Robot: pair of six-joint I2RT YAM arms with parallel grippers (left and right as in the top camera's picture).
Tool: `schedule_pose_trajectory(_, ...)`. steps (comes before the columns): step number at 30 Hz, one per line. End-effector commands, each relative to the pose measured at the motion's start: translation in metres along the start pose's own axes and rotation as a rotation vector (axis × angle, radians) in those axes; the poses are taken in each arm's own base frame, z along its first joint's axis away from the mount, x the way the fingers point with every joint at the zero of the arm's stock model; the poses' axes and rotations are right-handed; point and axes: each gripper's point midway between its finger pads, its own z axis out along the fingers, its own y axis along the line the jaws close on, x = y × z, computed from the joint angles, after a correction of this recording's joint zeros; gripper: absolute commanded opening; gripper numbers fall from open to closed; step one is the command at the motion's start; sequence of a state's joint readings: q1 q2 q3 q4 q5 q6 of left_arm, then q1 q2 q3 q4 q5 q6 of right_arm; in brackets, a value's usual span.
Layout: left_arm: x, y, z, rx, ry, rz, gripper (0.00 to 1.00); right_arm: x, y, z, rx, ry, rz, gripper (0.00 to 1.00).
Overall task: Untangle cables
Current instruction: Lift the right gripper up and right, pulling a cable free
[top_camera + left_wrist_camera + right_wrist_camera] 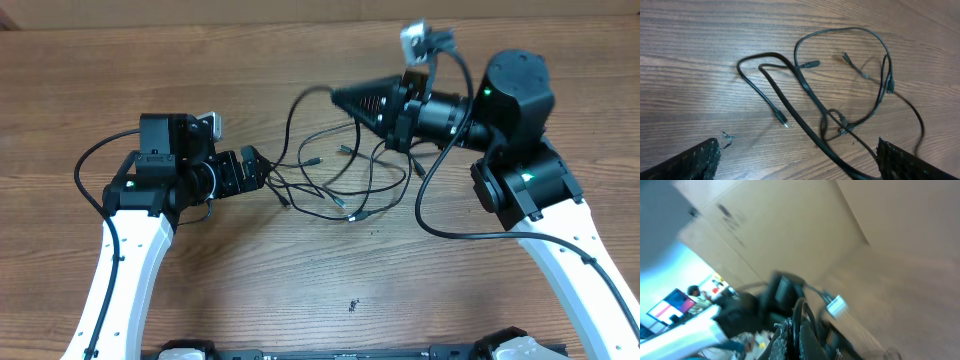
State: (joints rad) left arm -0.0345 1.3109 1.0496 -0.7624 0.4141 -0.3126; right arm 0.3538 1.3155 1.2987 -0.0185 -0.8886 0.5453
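Overhead: cables (pixel 349 215) in loose tangle on wooden table (pixel 300 300), centre, between both arms; left gripper (pixel 262 170) low at tangle's left edge. Left wrist view: its fingers (pixel 695 160) spread wide, thick strand running down between them, nothing pinched. Overhead again: right gripper (pixel 337 97) raised above tangle's far side, fingers pressed to point, one strand rising to tip, seemingly pinched. Right wrist view too blurred to confirm

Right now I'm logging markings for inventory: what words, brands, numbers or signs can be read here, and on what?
No text can be read in any view.
White patch in the right wrist view: too blurred to tell whether it bears print.
Distant screen: blurred, unreadable.
Cables and table: no markings visible.
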Motion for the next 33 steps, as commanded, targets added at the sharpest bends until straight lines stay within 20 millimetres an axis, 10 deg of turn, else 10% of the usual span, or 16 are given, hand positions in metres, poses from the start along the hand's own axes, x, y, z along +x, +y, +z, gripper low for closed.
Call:
schedule_pose_trajectory(1, -0.002, -0.001, -0.003, -0.004, -0.011, 0.025, 1.00, -0.029, 0.029, -0.008, -0.059, -0.094, 0.050, 0.04)
schedule_pose_trajectory(13, 0.001, 0.001, -0.003, -0.009, 0.002, 0.019, 1.00, -0.149, 0.074, -0.086, -0.228, -0.637, 0.077, 0.04)
schedule_pose_trajectory(26, 0.005, 0.005, 0.003, -0.017, 0.031, 0.005, 1.00, -0.196, 0.029, -0.161, -0.052, -0.933, 0.070, 0.04)
schedule_pose_trajectory(33, 0.008, 0.011, 0.015, -0.029, 0.071, -0.013, 1.00, -0.207, -0.032, -0.228, 0.202, -1.035, 0.115, 0.04)
